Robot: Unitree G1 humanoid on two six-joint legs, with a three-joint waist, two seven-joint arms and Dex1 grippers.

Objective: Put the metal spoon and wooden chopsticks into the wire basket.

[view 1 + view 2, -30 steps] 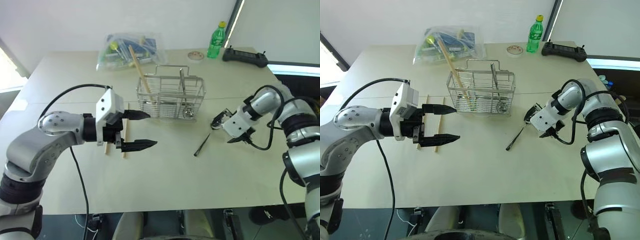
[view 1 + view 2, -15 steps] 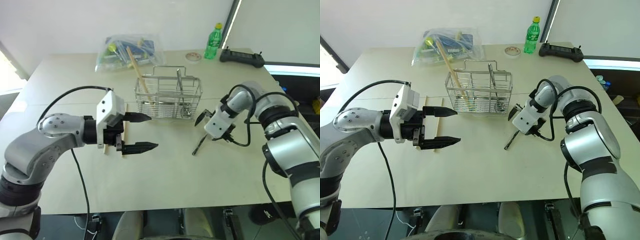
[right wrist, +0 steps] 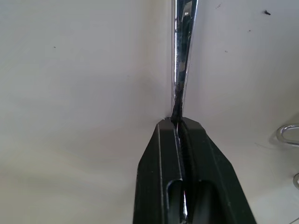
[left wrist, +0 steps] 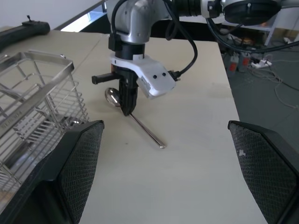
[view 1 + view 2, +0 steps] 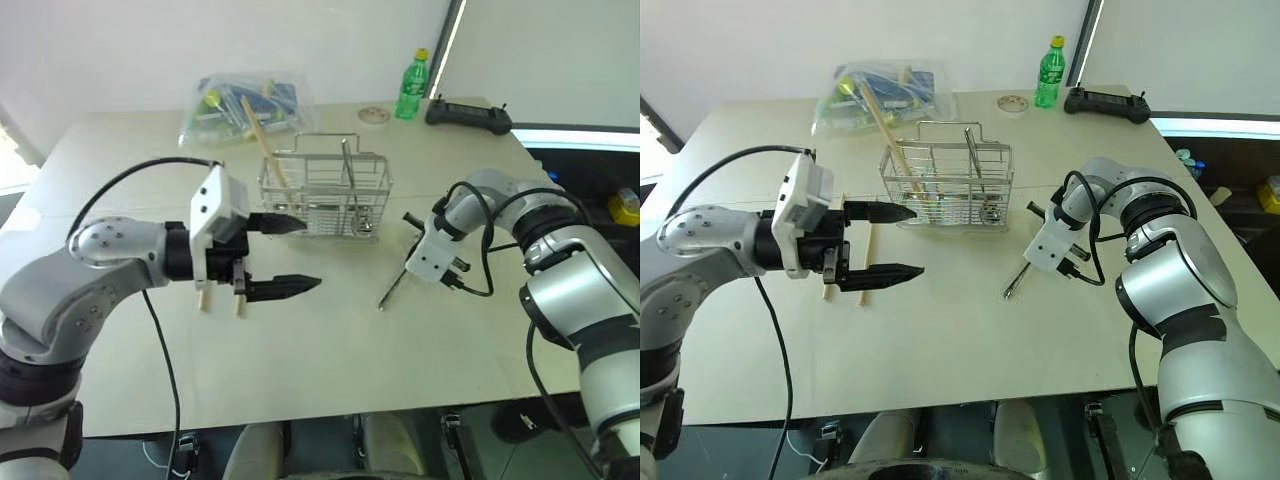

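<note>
Right fingers (image 3: pixel 180 128) pinched on metal spoon (image 4: pixel 140 126) handle — on table (image 5: pixel 330 370); left fingers (image 5: pixel 285 256) spread wide — empty.

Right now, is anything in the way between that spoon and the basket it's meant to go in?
Nothing visible. The right gripper is shut on the spoon, which lies on bare table just right of the basket. The basket's top is open, apart from its raised handle frame.

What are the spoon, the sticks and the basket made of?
The metal spoon looks like polished steel: its bowl shines like a mirror. The wooden chopsticks seem plain, dull wood, pale tan with no gleam. The wire basket appears to be thin shiny metal wire, probably chromed, since you can see right through its silvery grid.
</note>
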